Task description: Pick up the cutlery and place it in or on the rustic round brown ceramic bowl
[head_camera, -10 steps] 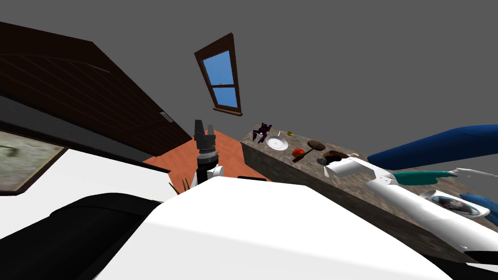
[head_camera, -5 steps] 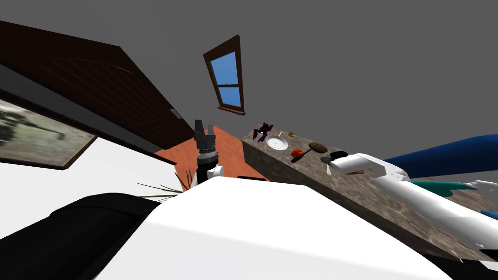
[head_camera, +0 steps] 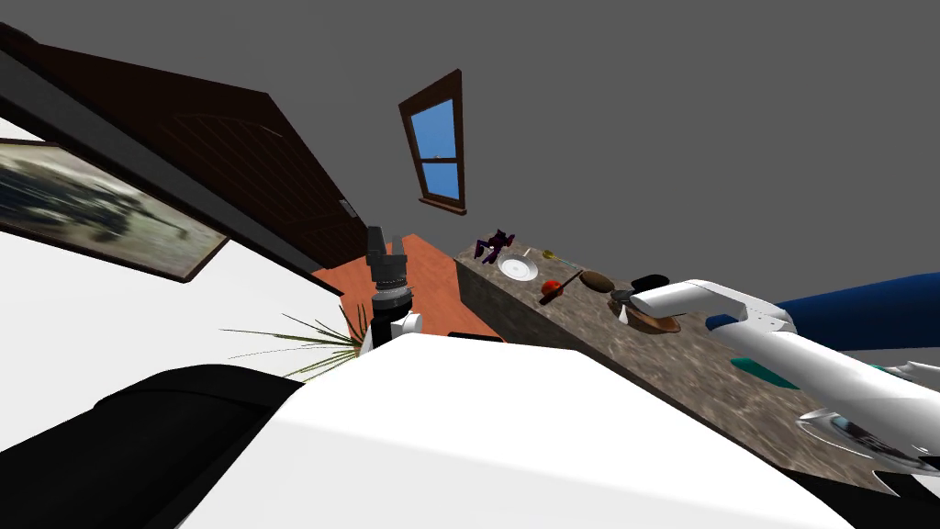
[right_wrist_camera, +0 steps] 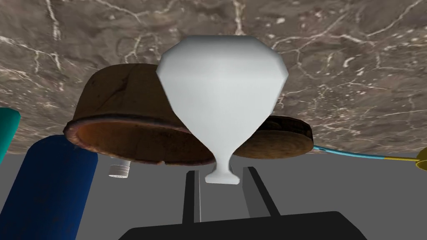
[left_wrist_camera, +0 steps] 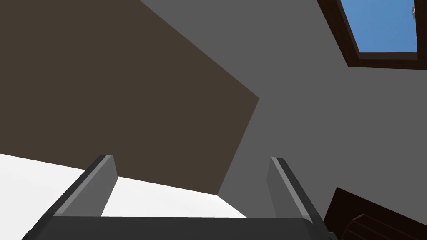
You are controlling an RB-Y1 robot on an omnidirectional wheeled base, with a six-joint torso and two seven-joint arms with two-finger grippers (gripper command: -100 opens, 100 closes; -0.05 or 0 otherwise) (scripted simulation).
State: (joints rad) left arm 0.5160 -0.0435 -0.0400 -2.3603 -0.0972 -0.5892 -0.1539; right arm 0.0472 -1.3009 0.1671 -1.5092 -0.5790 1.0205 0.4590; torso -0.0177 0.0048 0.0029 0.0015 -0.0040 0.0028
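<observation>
Fingers (right_wrist_camera: 259,192) of right gripper (right_wrist_camera: 220,170) pinched on spoon (right_wrist_camera: 223,100) stem; swung across to bowl (head_camera: 668,324), right of centre in head view, so release likely next. Left gripper (left_wrist_camera: 192,160) spread, idle.

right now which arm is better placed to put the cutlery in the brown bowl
Right. Its hand is shut on the white spoon, close to the brown bowl on the stone counter. The left hand is open, raised away from the counter.

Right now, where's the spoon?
Right wrist view: the white spoon is clamped in the right hand, held in front of the brown bowl on the marbled counter.
</observation>
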